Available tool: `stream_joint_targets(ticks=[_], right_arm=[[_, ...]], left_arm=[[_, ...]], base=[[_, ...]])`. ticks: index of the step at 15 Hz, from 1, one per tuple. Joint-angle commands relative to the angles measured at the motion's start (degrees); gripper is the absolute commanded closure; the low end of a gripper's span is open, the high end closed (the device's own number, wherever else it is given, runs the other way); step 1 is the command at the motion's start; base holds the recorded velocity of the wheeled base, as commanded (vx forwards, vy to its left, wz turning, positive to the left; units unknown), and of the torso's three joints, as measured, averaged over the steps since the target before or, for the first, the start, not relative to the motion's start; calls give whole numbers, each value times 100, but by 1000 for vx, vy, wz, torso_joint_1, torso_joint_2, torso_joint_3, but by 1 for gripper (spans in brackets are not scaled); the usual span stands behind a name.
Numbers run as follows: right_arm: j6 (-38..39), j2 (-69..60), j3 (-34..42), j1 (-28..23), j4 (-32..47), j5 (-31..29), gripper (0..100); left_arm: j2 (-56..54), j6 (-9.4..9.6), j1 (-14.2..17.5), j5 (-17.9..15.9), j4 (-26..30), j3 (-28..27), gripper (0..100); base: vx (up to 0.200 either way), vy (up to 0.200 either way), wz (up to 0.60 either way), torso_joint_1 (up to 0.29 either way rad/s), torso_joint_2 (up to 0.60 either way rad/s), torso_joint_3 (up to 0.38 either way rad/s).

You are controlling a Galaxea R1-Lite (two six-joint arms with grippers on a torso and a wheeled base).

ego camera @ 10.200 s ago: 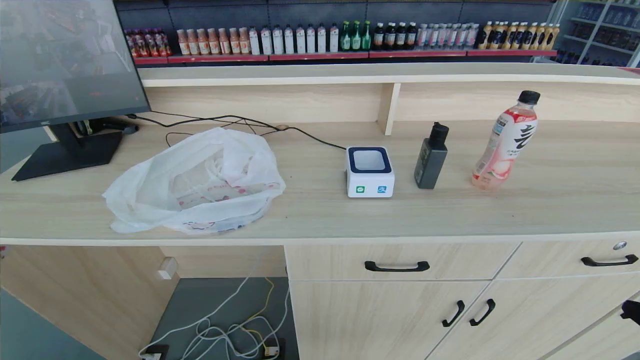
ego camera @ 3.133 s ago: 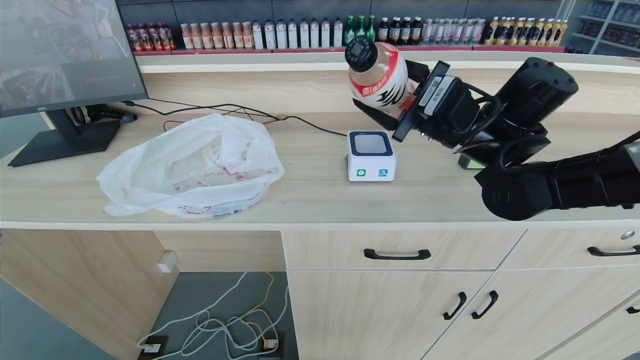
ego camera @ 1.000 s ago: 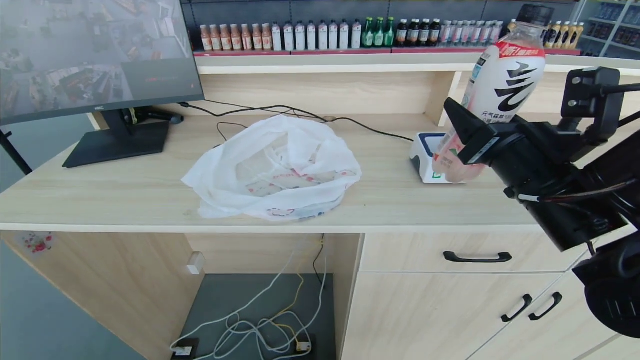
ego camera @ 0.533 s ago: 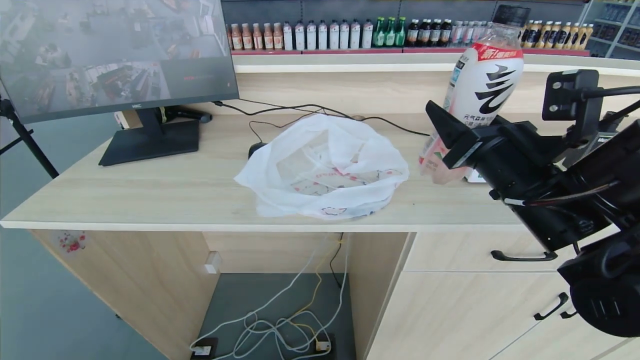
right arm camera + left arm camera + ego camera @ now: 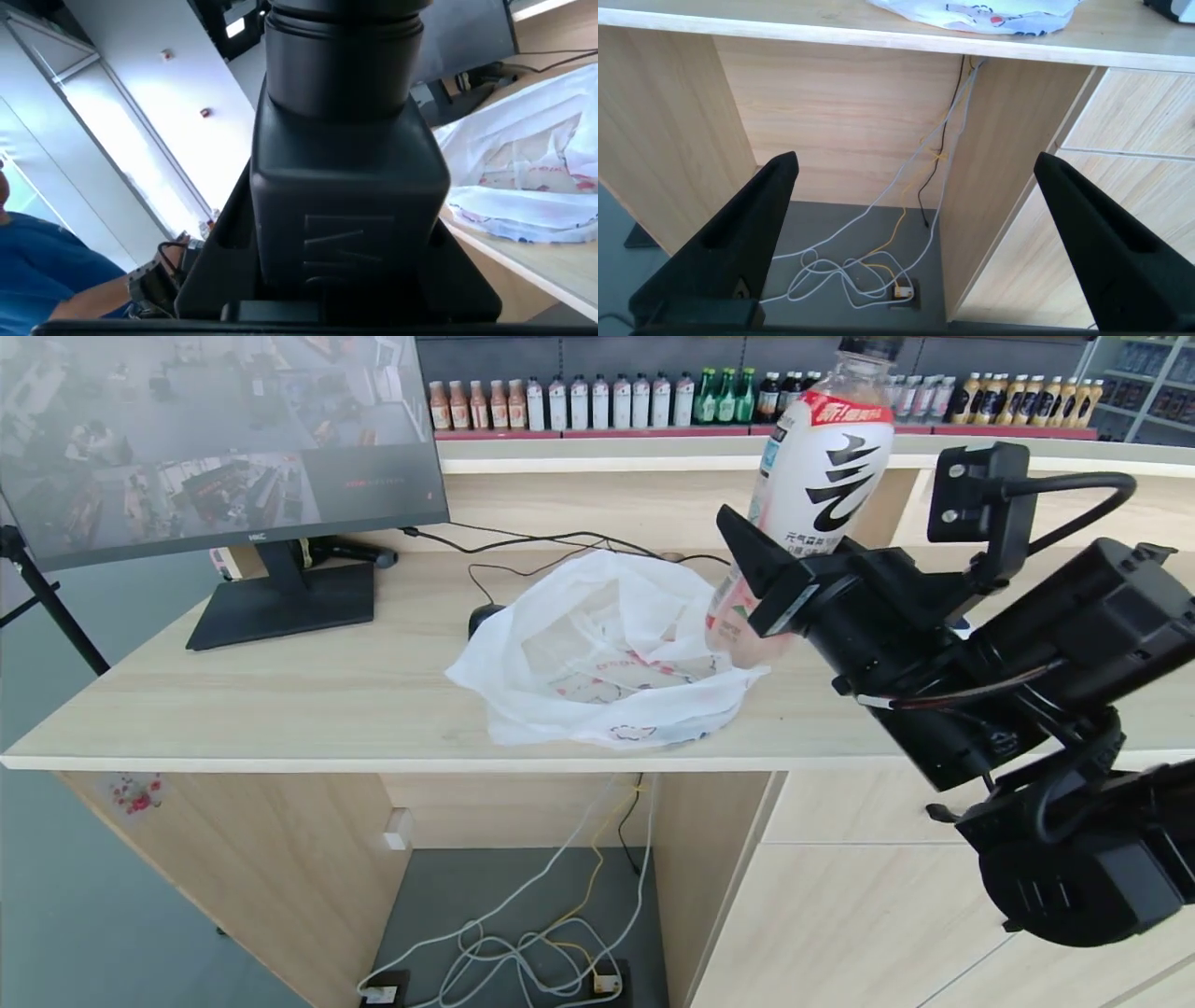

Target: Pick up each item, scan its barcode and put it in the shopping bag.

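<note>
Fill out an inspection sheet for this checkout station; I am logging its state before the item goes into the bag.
Surface: pale wooden counter, drawers below on the right.
Job's things: drink bottle held upright at the right edge of the open shopping bag, which lies on the counter.
Clutter: monitor at far left; small dark object behind the bag, perhaps a mouse.
Grippers: right claw shut on the drink bottle; left claw open, holding nothing, below counter height.
Cables: black leads along the counter's back; loose wires on the floor underneath.
Surroundings: shelf of drinks behind the counter.
</note>
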Motion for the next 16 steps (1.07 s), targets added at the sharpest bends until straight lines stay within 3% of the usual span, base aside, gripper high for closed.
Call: stream_joint_targets(ticks=[1,16], right_arm=[[1,92,-4,0,-1,6,100],[-43,21,84,0,-1,-3,100]], left_arm=[[-1,-1,1,0,0,0,0],[-1,-1,1,0,0,0,0]], base=[[0,0,0,0,0,0],[0,0,0,0,0,0]])
